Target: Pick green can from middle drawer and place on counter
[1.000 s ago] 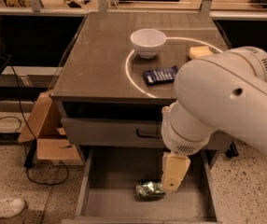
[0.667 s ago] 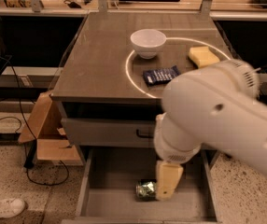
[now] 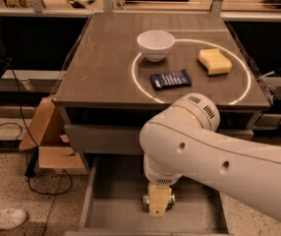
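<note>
The small shiny green can (image 3: 145, 199) lies on the floor of the wide, shallow grey drawer (image 3: 112, 208), which is pulled out at the bottom of the cabinet. I see very little of the can. Only a small silver and green bit peeks out on each side of the robot's cream gripper (image 3: 158, 208).

The gripper points straight down into the drawer and sits right on top of the can, about in the middle of the drawer floor. It hides most of the can. I cannot tell if the gripper is open or closed, or if it has hold of the can. The big white robot arm (image 3: 214, 156) bends down from the right and covers the right part of the cabinet front.

Above the open drawer is a closed grey drawer front (image 3: 101, 137). On top is the flat grey-brown counter (image 3: 101, 58) with a thin bright white ring (image 3: 133, 75) marked on it. A round white bowl (image 3: 155, 44) sits on the far left of the ring. A dark blue snack packet (image 3: 170, 78) and a yellow sponge (image 3: 214, 61) lie inside the ring.

On the floor to the left, a brown cardboard box (image 3: 47, 139) leans by the cabinet, and a white shoe (image 3: 3, 219) shows in the corner.
</note>
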Robot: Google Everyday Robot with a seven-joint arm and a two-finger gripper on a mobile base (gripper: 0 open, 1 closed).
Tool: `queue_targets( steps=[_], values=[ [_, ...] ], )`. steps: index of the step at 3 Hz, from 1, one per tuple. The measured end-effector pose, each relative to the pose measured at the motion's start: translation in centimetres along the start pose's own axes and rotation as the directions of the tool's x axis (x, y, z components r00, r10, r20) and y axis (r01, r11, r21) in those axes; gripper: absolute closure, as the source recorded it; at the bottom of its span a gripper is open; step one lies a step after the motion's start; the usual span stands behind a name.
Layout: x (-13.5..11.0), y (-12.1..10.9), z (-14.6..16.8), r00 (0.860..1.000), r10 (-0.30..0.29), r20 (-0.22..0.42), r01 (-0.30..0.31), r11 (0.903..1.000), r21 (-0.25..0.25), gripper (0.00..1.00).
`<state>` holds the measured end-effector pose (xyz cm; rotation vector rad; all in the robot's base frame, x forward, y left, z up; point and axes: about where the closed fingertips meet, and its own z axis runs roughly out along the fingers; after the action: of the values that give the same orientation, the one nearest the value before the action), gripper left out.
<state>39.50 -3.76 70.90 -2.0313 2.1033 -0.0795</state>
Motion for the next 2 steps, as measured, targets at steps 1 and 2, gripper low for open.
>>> queue_targets(
  steps=[1, 2],
  values=[
    [0.0, 0.0, 0.0, 1.000, 0.000, 0.000, 0.000, 1.0000, 0.000, 0.00],
    [0.2, 0.4, 2.6, 1.000, 0.010, -0.022, -0.011, 0.9999, -0.006, 0.00]
  ],
)
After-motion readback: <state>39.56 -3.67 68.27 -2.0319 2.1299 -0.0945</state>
